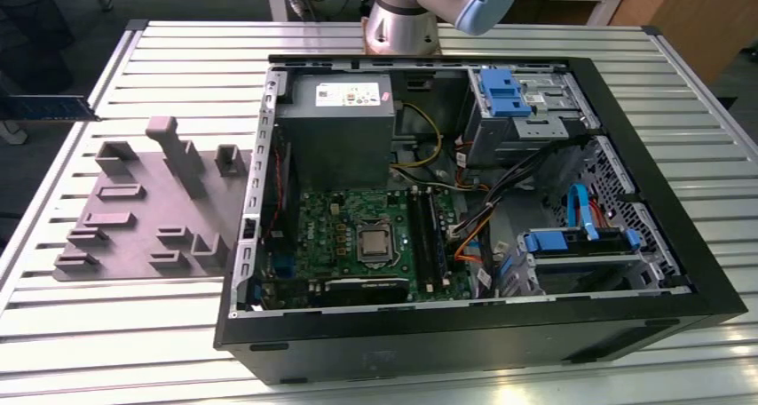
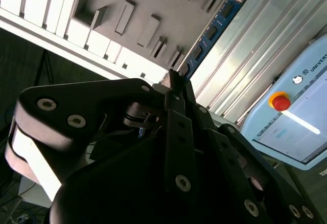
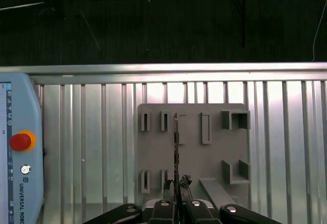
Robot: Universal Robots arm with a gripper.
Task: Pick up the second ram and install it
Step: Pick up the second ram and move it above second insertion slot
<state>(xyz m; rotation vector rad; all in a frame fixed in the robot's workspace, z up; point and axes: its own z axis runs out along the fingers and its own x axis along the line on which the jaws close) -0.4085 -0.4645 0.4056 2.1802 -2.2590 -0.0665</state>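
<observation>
Gripper (image 3: 176, 185) is clamped on one end of the ram (image 3: 176, 144), clear of the tray (image 3: 217, 150); tilting could be caused by so short a hold.

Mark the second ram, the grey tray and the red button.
second ram (image 2: 212, 29): second wrist view, middle of the board.
grey tray (image 3: 196, 157): first wrist view, bare flat base.
red button (image 3: 20, 141): first wrist view, cap's middle.

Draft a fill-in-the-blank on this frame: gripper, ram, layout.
1. The gripper is ___ on the second ram.
2. The grey tray lies to the exterior view's ___ of the computer case.
3. The teach pendant carries a ___ button.
Missing words: shut; left; red.
</observation>
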